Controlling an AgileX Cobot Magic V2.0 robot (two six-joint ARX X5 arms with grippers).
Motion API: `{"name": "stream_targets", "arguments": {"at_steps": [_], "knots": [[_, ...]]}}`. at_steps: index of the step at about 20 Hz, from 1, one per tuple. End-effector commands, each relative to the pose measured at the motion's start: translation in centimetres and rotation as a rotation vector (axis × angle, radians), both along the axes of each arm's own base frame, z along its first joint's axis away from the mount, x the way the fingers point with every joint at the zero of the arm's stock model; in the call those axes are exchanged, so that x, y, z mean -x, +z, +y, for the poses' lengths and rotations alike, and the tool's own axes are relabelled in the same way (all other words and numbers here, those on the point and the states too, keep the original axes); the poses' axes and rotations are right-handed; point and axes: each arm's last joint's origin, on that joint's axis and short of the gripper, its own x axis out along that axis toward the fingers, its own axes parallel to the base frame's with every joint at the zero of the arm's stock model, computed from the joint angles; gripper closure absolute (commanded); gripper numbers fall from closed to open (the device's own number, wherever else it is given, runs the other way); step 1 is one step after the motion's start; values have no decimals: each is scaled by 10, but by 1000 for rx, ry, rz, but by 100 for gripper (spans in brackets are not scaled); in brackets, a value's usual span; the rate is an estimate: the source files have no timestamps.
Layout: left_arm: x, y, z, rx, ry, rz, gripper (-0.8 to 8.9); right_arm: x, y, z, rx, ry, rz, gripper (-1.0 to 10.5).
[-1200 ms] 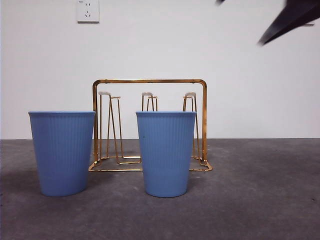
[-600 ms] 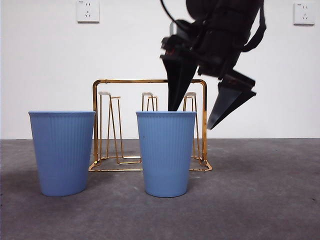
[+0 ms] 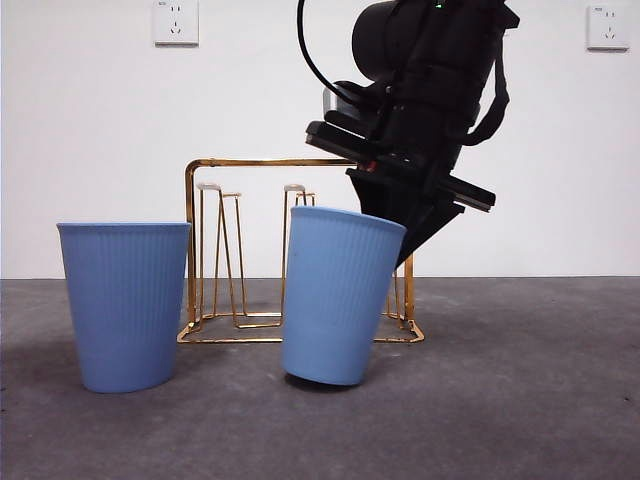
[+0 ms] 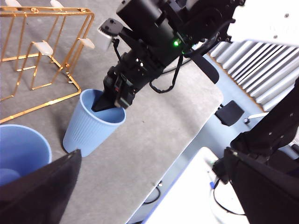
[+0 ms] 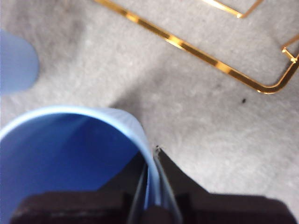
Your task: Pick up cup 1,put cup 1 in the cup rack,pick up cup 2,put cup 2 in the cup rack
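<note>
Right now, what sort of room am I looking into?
Probably a robot test lab, not a kitchen. A bare grey table faces a plain white wall with sockets, and the right claw pinches a blue cup by a gold rack.

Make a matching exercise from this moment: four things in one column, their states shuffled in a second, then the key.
1. gripped cup
2. other cup
3. cup rack
4. right gripper

a. gold wire, behind both cups
b. shut on a blue rim
c. tilted, one edge off the table
d. upright, standing free

Pairs: 1-c, 2-d, 3-a, 4-b
</note>
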Motion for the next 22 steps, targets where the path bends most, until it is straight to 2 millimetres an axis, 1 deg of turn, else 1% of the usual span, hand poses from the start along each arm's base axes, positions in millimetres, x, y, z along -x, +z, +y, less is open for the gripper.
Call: {"name": "stream_targets", "arguments": {"at_steps": [1,3,5,7,10,12,13,15,17,18,22], "knots": [[-5,5,-3,56,-21,12,63,6,17,-3,-17,28,-41,963],[-11,9,-6,128,-59,26,63,18,47,-11,-67,29,-117,963],[-21,17,-9,207,-82,24,63,38,90,-26,-149,28,-237,963],[-32,26,-13,281,-80,9,63,66,139,-46,-248,18,-404,963],[-47,39,-26,398,-98,-20,63,119,214,-86,-425,-42,-747,963],[-55,48,-40,489,-98,-54,63,151,251,-110,-568,-71,-966,963],[-58,53,-49,544,-90,-75,63,164,263,-119,-631,-82,-1048,963],[-60,61,-72,678,-95,-128,63,182,277,-132,-706,-93,-1152,963],[-57,67,-97,839,-121,-183,63,186,283,-135,-733,-102,-1206,963],[-56,68,-106,893,-125,-200,63,186,284,-135,-741,-100,-1221,963],[-53,63,-134,1021,-113,-216,63,184,288,-133,-764,-93,-1256,963]]}}
